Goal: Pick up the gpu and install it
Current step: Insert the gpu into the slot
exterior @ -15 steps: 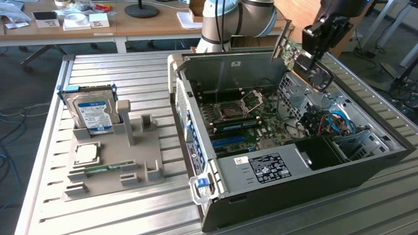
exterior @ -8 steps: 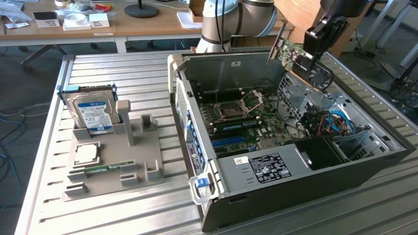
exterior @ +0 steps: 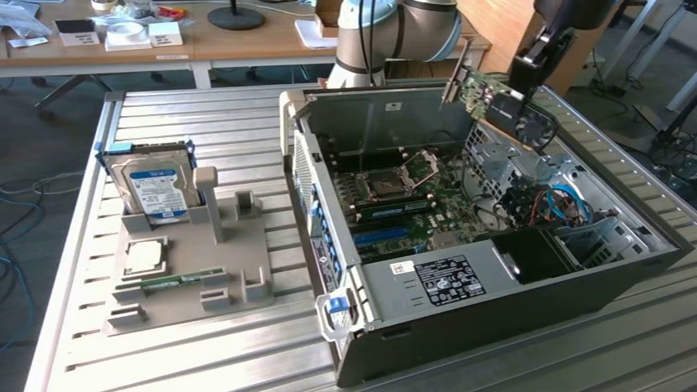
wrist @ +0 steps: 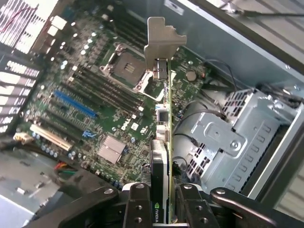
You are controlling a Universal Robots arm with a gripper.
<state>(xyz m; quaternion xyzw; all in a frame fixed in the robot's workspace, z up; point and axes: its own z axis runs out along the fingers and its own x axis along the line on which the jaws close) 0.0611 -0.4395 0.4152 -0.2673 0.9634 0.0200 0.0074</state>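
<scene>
While the gripper (wrist: 161,210) is clamping the gpu (exterior: 487,91) by its faces, two o'clock of the CPU socket (exterior: 389,186) in the exterior view, the card is appearing light, stiff, fragile.

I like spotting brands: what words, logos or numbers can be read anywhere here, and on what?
"DELL": green motherboard.
"NVIDIA", partly cut off: thin black graphics card held between the fingers.
Too small to read: black power-supply label, blue-white hard drive label.

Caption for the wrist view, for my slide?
Gripper holds the thin black gpu with its silver metal bracket edge-on above the green motherboard.
</scene>
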